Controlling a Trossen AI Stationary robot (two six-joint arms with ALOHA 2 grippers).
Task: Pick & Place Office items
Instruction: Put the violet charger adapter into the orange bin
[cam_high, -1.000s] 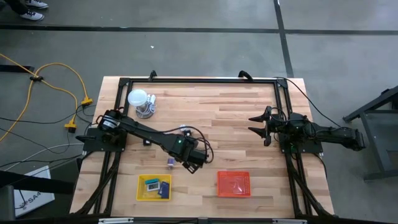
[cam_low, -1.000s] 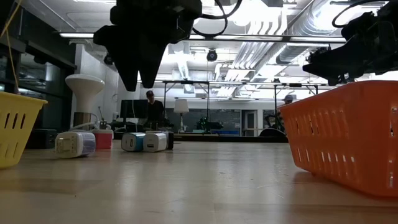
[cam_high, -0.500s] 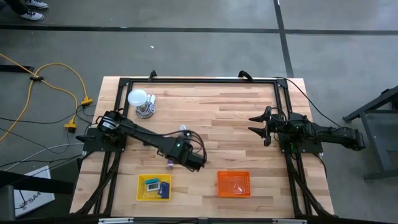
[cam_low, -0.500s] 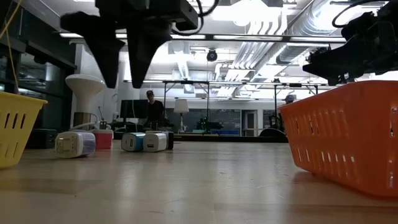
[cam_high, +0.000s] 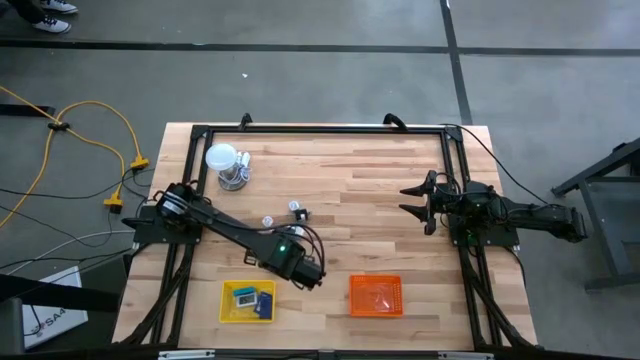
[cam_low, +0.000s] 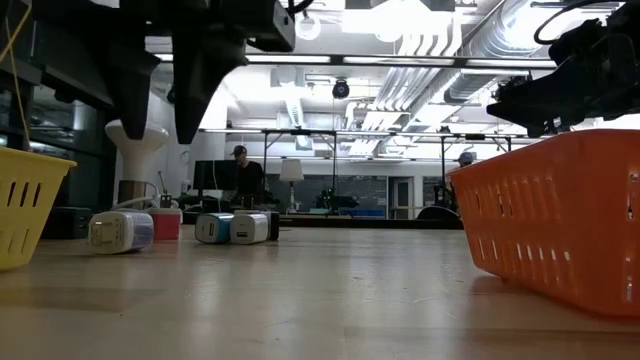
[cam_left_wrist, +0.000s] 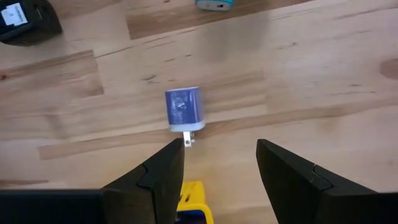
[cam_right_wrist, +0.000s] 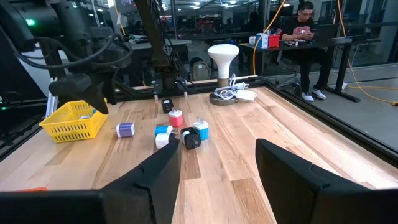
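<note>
Pincer news first: my left pincer (cam_left_wrist: 221, 146) has swung over toward the yellow tray (cam_high: 228, 290) in the last second. A moment ago it hung nearer the middle of the tabletop (cam_high: 380, 160). Now, from above, it (cam_high: 305, 275) sits just beside the tray's far corner.

Its two fingers are spread apart and hold nothing. Through the left wrist camera I see bare wood between them, and a bit of yellow tray rim (cam_left_wrist: 193, 199) low down.

Just ahead of the fingers lies a little purple plug block (cam_left_wrist: 184, 107). It rests flat on the tabletop, close to the tray but outside it. One metal prong pokes toward the left finger (cam_left_wrist: 168, 165).

When the arm moved, it uncovered a small item (cam_high: 297, 210) near the middle that it had been hiding. More small items sit in a bunch (cam_right_wrist: 180, 127) farther back, so lots of work is left. The yellow tray already holds a teal and white piece (cam_high: 243, 295) and a blue one (cam_high: 264, 305). I cannot make out loose items in the orange tray (cam_high: 352, 295).

I think the purple block is next. I would need to drop the left pincer down and close on the block's sides, not on the prong.

My right pincer (cam_high: 408, 200) waits at the right edge, fingers apart and empty. It has not moved.
</note>
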